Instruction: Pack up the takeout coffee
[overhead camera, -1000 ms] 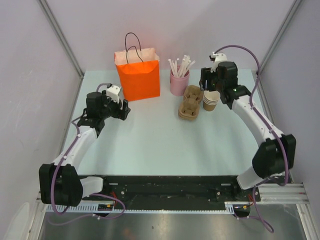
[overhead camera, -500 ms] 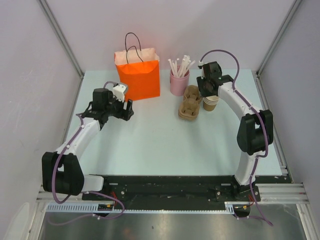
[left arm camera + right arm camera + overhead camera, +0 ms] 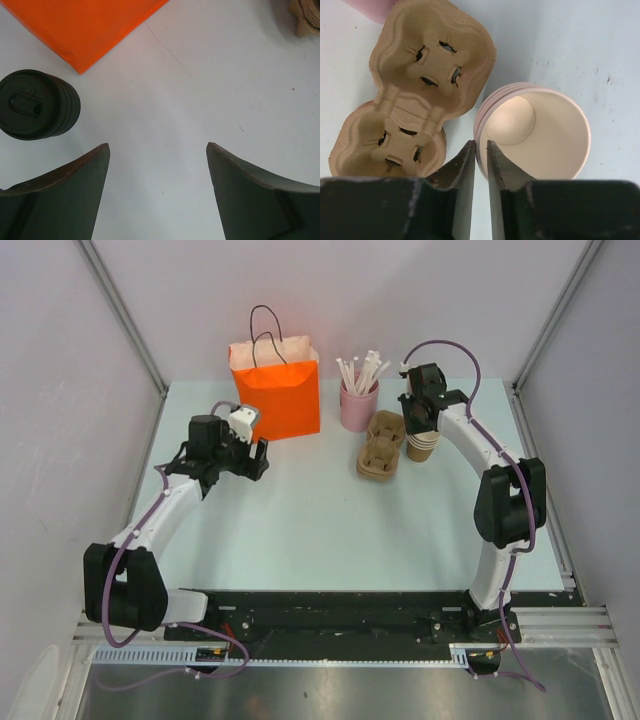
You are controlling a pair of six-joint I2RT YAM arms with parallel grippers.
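The takeout coffee (image 3: 35, 105) shows in the left wrist view only, from above, as a round black lid over a dark ribbed side; no brown wall shows. It stands by the corner of the orange paper bag (image 3: 85, 25), left of and beyond my left fingertips. My left gripper (image 3: 157, 146) is open and empty over bare table, just in front of the bag's left corner in the top view (image 3: 252, 455). My right gripper (image 3: 481, 144) is closed to a narrow slit astride the near rim of the stacked pale-rimmed cups (image 3: 540, 132), one finger inside and one outside.
The orange bag (image 3: 277, 390) stands upright at the back, handles up. A pink holder of straws (image 3: 358, 405) stands right of it. The brown pulp cup carrier (image 3: 380, 445) lies touching the stacked cups (image 3: 423, 445) on their left. Walls close both sides.
My right arm came down onto the stacked cups. My left gripper moved a little right, toward the bag. Little has moved in the last half second.
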